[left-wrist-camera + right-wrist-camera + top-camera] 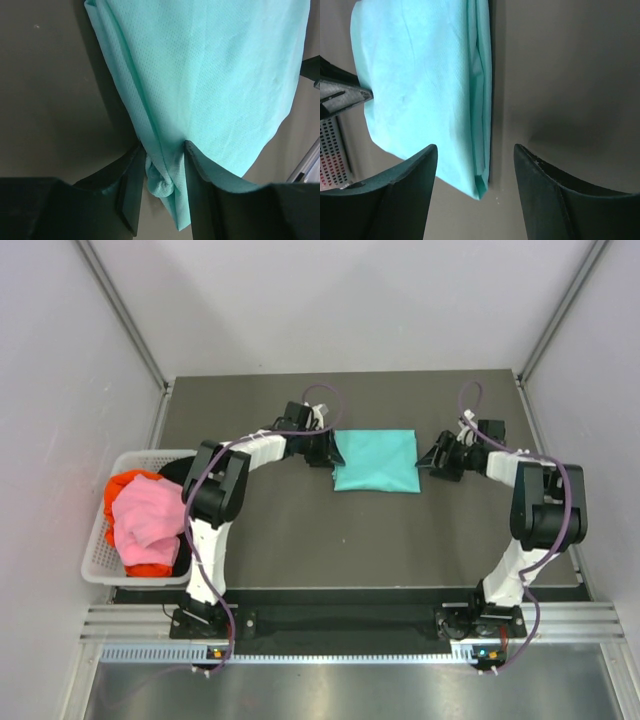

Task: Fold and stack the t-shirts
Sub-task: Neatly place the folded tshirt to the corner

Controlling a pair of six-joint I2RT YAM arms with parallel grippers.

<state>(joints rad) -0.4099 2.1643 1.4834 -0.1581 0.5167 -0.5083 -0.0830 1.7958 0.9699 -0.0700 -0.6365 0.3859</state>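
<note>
The teal t-shirt (375, 460) lies folded into a flat rectangle on the dark table in mid view. My left gripper (325, 450) is at its left edge; in the left wrist view (164, 165) its jaws are closing on a bunched corner of the teal cloth (210, 75). My right gripper (432, 458) is open at the shirt's right edge; in the right wrist view (476, 165) the folded corner (480, 180) lies between the spread fingers, untouched. The pink t-shirt (145, 520), the red-orange t-shirt (125, 485) and the black t-shirt (175, 472) lie heaped in the basket.
A white lattice basket (100, 562) stands at the table's left edge, beside the left arm. Grey walls and metal frame posts enclose the table at the back and sides. The dark table (350, 540) stretches in front of the teal shirt.
</note>
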